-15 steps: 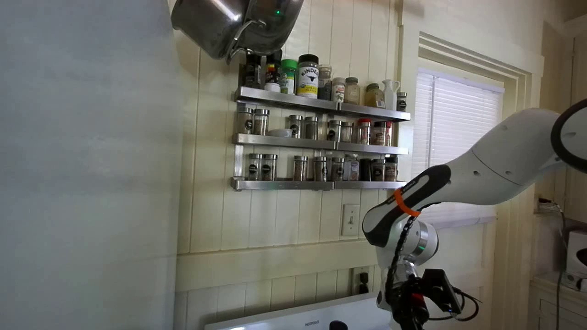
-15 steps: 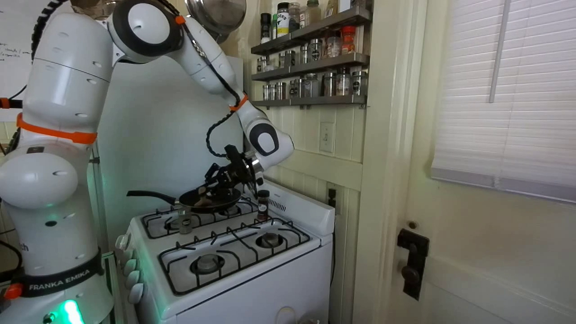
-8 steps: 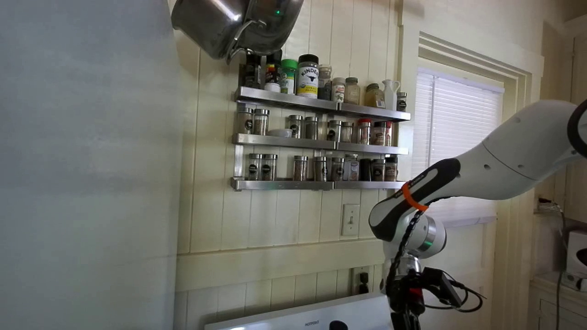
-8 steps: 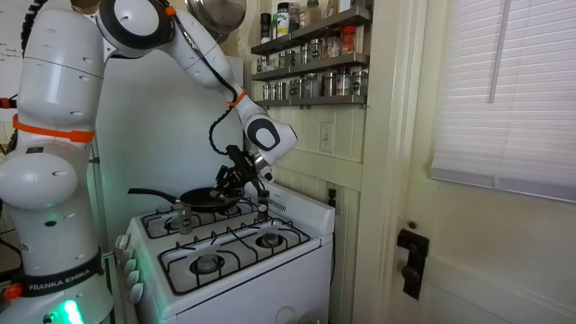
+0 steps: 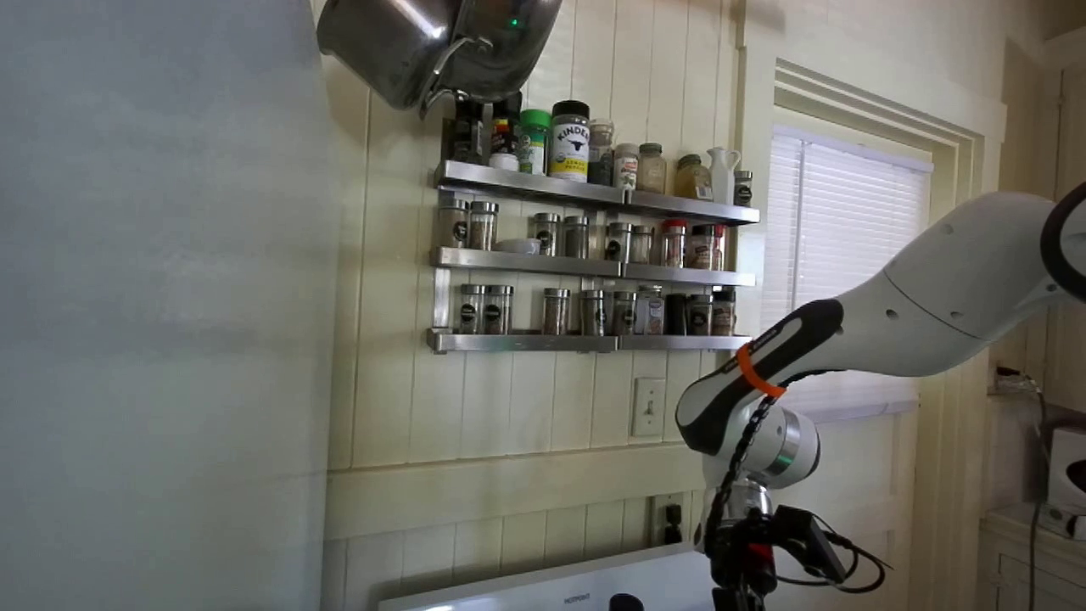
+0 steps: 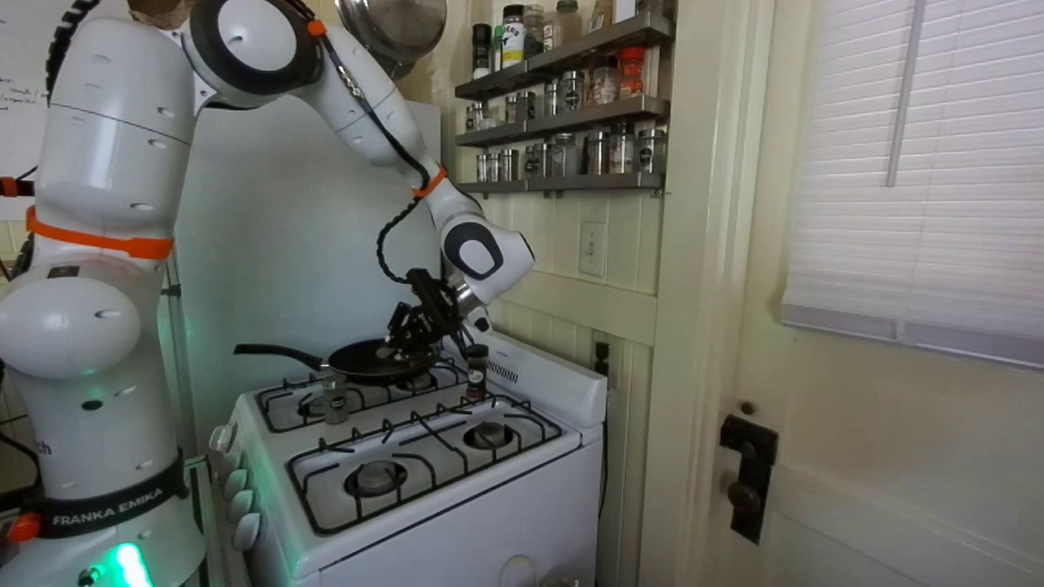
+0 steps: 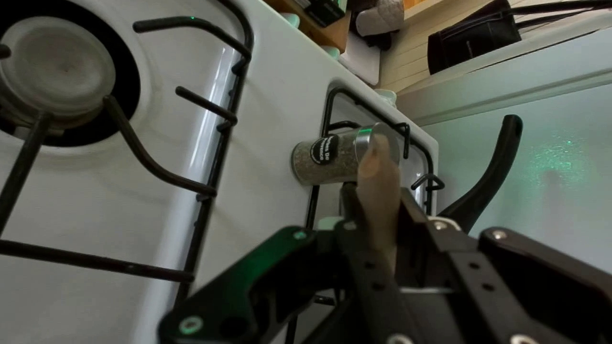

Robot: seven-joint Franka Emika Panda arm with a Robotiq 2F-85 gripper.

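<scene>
Pincer closed, clamping tan elongated utensil

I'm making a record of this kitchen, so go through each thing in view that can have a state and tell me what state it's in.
Tan object: gripped.
Hand: shut on it.
Frying pan: uncovered, contents unclear.
Herb jar: upright, closed.
Dark-capped jar: upright, closed.
Bare burners: no flame visible.
Stove knobs: settings unreadable.
Light switch: position unclear.
Blind: lowered.
Door: appears shut.
</scene>
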